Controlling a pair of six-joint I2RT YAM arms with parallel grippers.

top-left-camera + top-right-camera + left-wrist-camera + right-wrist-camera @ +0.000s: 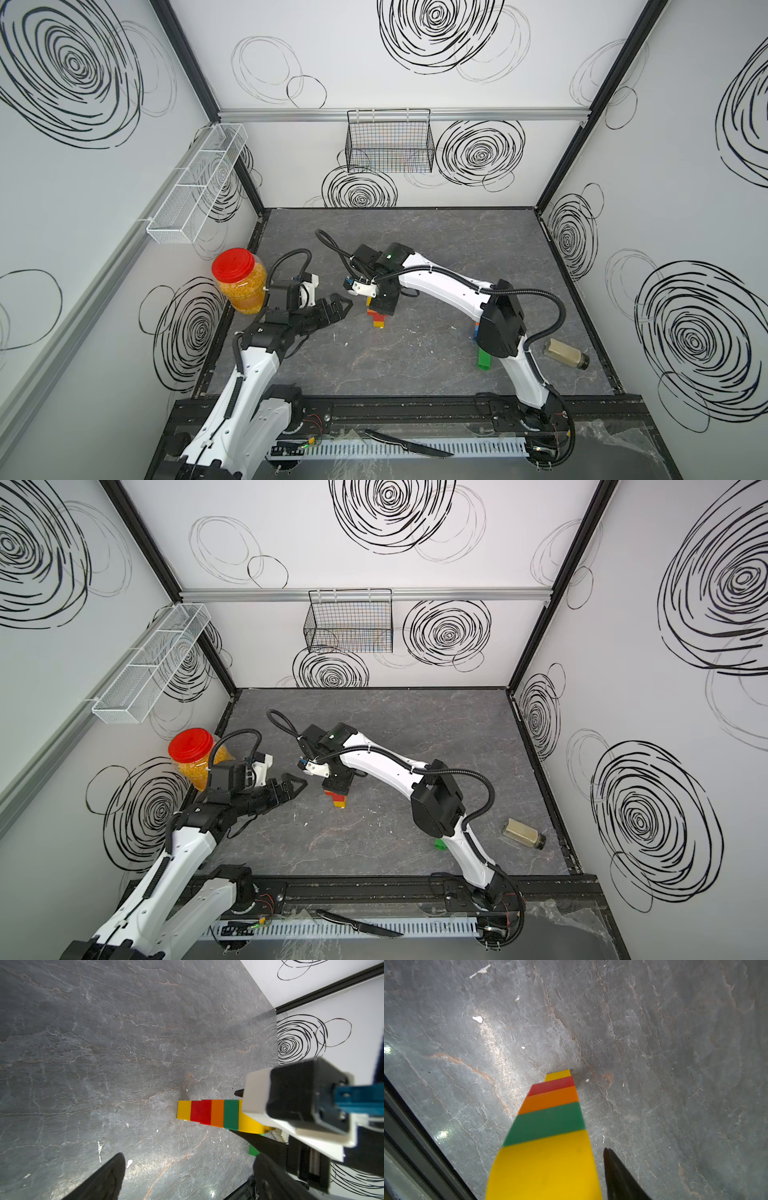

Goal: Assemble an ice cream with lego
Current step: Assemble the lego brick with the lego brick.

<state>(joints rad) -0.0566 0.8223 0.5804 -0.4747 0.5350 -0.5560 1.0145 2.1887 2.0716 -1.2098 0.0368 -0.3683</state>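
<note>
Standing upright in middle of bench: lego stack, base to top yellow, red, orange, green, rounded yellow. Right gripper directly above it. Its fingers straddle top brick, slightly parted, sliver of bench showing beside visible one (other hidden). Left gripper near stack, fingers wide, empty. Step judged: letting go of capping piece. Next move calls for straight-up retreat, no sideways nudge; narrow-footed stack likely tips easily. Loose green brick lies by right arm's elbow.
</note>
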